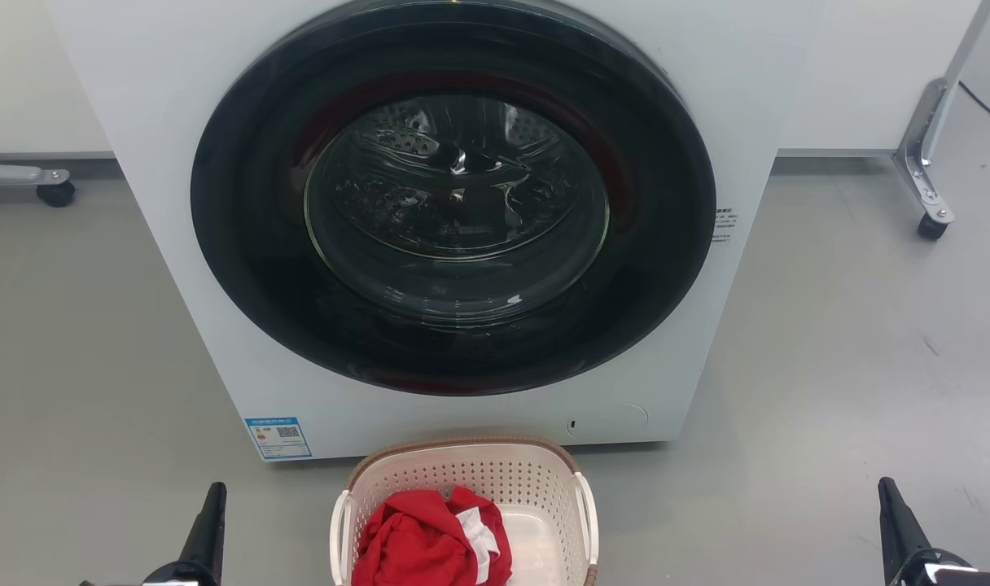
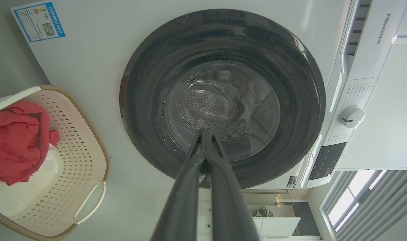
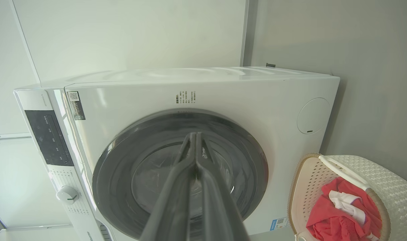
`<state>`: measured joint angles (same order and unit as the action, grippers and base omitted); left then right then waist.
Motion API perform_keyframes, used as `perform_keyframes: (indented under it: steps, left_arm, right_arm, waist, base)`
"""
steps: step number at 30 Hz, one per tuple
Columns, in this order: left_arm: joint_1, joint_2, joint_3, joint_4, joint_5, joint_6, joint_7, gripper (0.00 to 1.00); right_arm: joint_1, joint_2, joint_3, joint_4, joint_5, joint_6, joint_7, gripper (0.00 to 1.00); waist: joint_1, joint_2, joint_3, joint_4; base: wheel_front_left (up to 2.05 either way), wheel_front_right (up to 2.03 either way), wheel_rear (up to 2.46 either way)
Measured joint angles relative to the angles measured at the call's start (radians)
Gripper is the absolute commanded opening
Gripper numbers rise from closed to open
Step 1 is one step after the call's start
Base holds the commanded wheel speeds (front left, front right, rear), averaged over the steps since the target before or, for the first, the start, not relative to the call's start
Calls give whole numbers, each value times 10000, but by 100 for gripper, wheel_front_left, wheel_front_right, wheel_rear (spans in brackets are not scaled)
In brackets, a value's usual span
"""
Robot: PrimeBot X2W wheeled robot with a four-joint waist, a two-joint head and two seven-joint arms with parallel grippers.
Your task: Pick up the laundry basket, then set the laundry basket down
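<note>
I have the left jaws pressed shut on nothing, and the right jaws are closed and empty too. The laundry basket [image 1: 495, 480] sits on the grey floor [image 1: 829, 366] between the two sets of jaws, well apart from each and touching neither. A red garment [image 1: 413, 541] with a bit of white cloth lies heaped inside it. Ahead of both jaws stands the washing machine [image 1: 739, 98], its round door [image 1: 454, 203] shut, with the basket just before its base.

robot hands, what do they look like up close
The left hand and right hand look alike: two long, slim fingers each, matte dark grey to black, tapering to narrow tips. Their bases look glossy black.
</note>
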<state>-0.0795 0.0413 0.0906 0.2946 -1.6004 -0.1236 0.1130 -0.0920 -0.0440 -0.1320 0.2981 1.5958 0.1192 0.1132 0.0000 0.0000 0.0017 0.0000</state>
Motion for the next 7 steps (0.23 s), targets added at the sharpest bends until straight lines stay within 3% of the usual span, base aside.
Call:
perform_keyframes:
  steps: [7]
  left_arm:
    - [0,0,0,2,0,0,0,0]
  right_arm:
    - [0,0,0,0,0,0,0,0]
  waist:
    - [0,0,0,0]
  base:
    - [0,0,0]
